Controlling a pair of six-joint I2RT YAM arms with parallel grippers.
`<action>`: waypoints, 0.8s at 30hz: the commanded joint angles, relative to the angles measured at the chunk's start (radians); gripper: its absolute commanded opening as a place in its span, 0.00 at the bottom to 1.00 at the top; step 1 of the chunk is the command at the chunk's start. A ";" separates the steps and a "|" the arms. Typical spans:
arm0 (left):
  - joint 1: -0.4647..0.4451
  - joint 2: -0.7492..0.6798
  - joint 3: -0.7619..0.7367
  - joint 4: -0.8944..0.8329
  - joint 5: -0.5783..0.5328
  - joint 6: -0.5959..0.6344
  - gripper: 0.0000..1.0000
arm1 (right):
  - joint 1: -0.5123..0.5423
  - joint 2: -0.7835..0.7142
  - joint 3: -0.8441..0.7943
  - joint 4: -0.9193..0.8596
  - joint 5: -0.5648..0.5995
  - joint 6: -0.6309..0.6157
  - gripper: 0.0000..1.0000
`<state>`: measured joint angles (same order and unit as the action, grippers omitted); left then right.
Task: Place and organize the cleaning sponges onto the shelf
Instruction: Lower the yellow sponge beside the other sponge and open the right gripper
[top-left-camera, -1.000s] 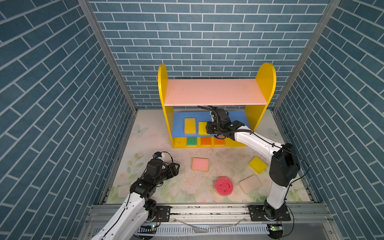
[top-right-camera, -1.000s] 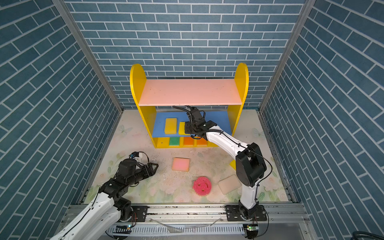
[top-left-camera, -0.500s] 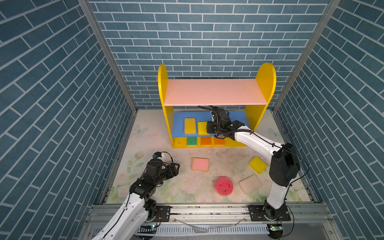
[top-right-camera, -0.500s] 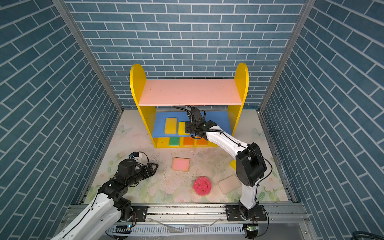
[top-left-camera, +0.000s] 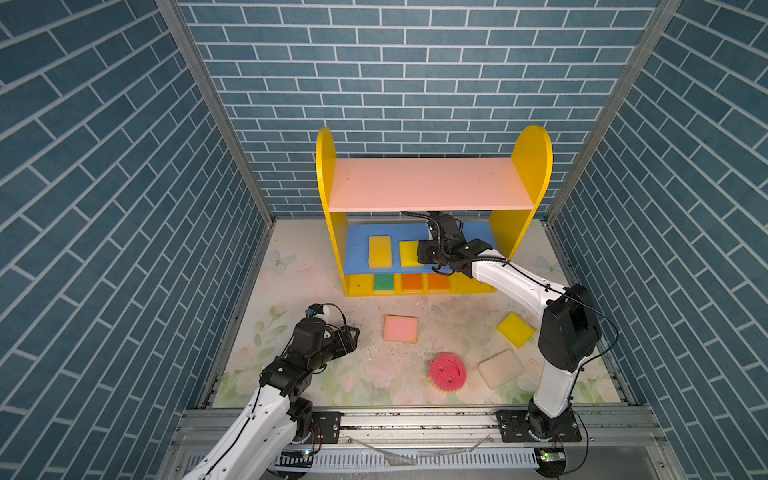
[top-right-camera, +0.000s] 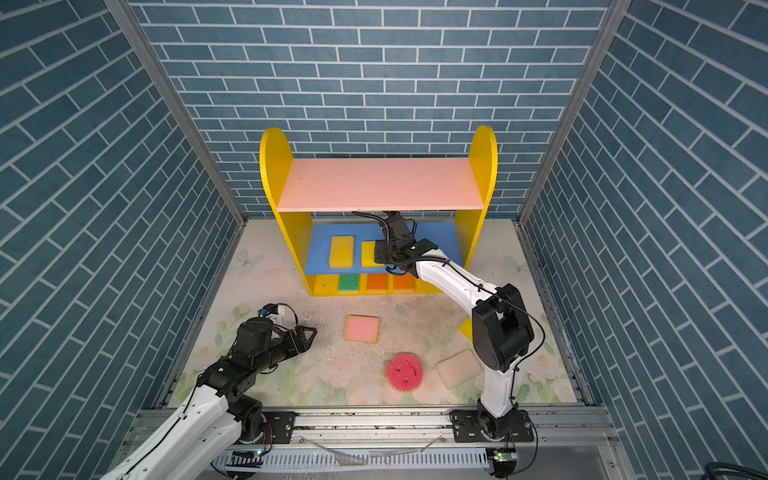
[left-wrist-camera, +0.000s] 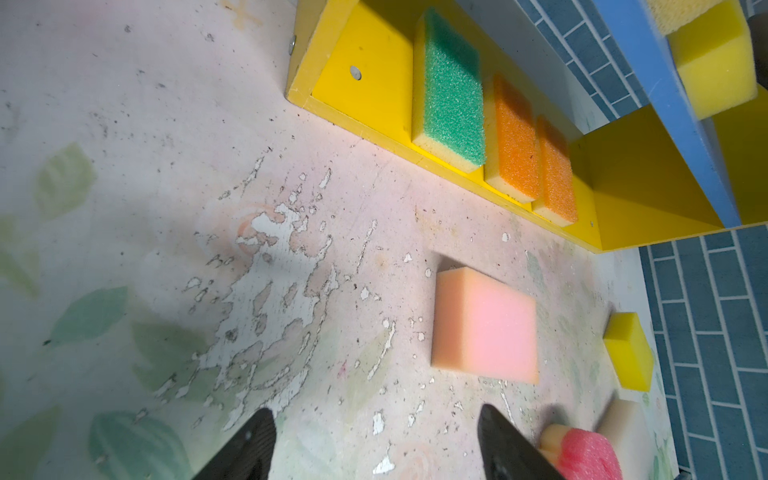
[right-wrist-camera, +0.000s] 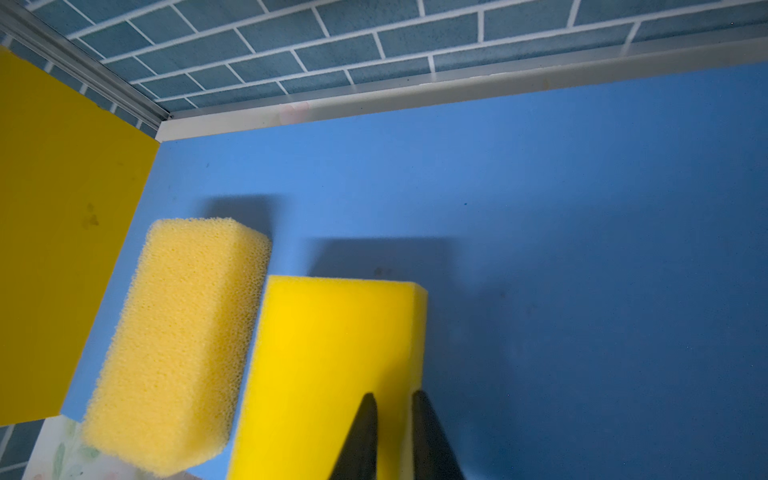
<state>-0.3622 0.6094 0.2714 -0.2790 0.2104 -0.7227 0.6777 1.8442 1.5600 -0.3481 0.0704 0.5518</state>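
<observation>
Yellow smooth sponge on the blue board: only the right wrist view showed the jaws of the right gripper, nearly together over it, grip unclear. Left gripper gaped, empty.

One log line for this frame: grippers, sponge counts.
left gripper open, empty | right gripper at smooth yellow sponge, blue board, grip unclear | shelf holds five sponges | four on mat

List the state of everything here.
Shelf, upright.
Coarse yellow sponge, on blue board.
Smooth yellow sponge, on blue board.
Green sponge, on base.
Orange sponges, on base.
Square pink sponge, on table.
Third yellow sponge, on table.
Cream sponge, on table.
Round pink sponge, on table.
Left gripper, open, empty.
Right gripper, jaws nearly together, grip unclear.
</observation>
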 joint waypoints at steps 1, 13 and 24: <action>0.001 0.000 0.024 -0.006 -0.005 0.005 0.78 | -0.013 0.014 0.024 0.031 0.006 0.015 0.26; 0.001 -0.010 0.016 -0.002 -0.001 -0.001 0.78 | -0.017 -0.080 -0.009 0.068 0.009 0.029 0.37; 0.000 -0.032 0.003 -0.006 0.006 -0.009 0.78 | -0.003 -0.178 -0.126 0.093 -0.045 0.116 0.31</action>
<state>-0.3622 0.5934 0.2714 -0.2787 0.2108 -0.7292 0.6689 1.7210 1.4849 -0.3077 0.0494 0.6109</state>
